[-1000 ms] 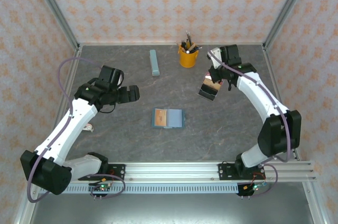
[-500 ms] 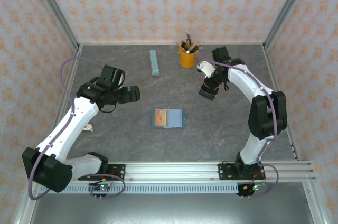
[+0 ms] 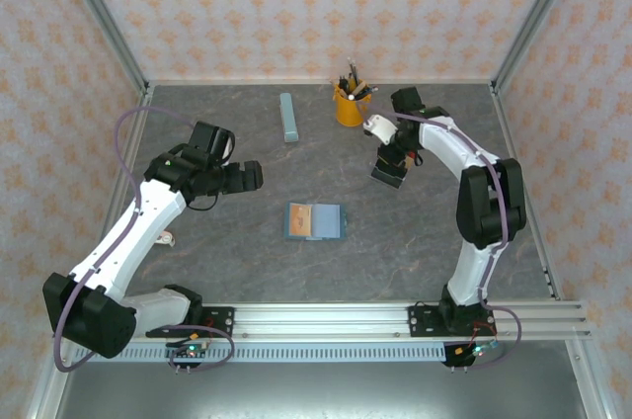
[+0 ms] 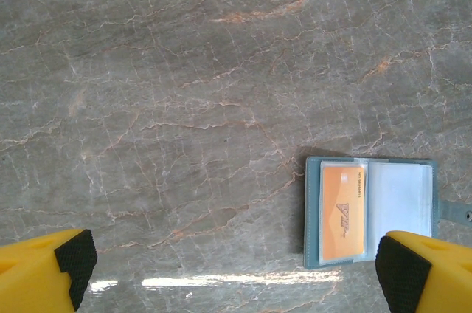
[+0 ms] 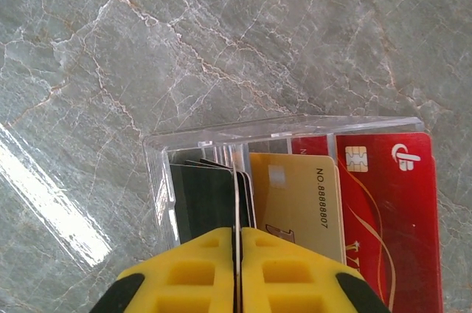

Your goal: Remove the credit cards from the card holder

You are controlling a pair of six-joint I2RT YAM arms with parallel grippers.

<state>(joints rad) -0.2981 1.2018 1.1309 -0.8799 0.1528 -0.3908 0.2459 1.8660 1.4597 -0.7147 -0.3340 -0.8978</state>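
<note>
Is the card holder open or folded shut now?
Open: card holder lies spread flat, both inner pockets facing up, an orange card in one.

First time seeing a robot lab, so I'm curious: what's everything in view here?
card holder: one, teal-blue, open flat in the middle
orange card: one, orange, holder's left half
clear tray: one, transparent, far right side
red cards: at least two, red, in the tray
tan card: one, tan, with them
dark cards: number unclear, black, beside the tan
held card: one, edge-on, colour unclear, above the tray's cards
pen cup: one, yellow, far edge, pens inside
bar: one, pale blue-grey, left of the cup
table: one, grey marble, under everything
left gripper: one, yellow and black, open, left of the holder
right gripper: one, yellow, shut on the held card
</note>
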